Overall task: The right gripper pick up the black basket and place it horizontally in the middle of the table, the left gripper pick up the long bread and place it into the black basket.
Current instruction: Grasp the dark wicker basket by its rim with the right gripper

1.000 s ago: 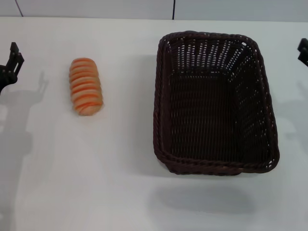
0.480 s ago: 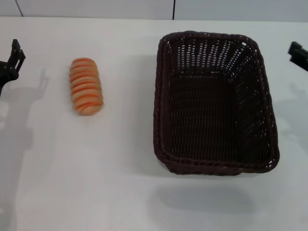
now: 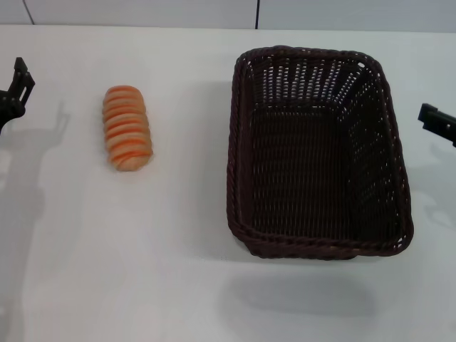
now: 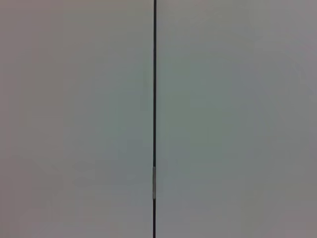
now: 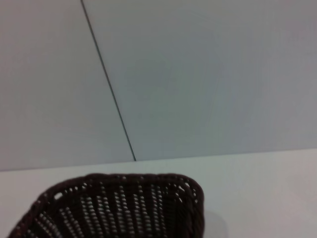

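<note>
Two items sit on the table (image 3: 178, 285), the black basket (image 3: 317, 153) right of centre, lengthwise and empty, the long bread (image 3: 127, 127) well left; the right gripper (image 3: 436, 121) beside the rim, grip unreadable, holding nothing, risks tipping it by pinching off-centre.
</note>
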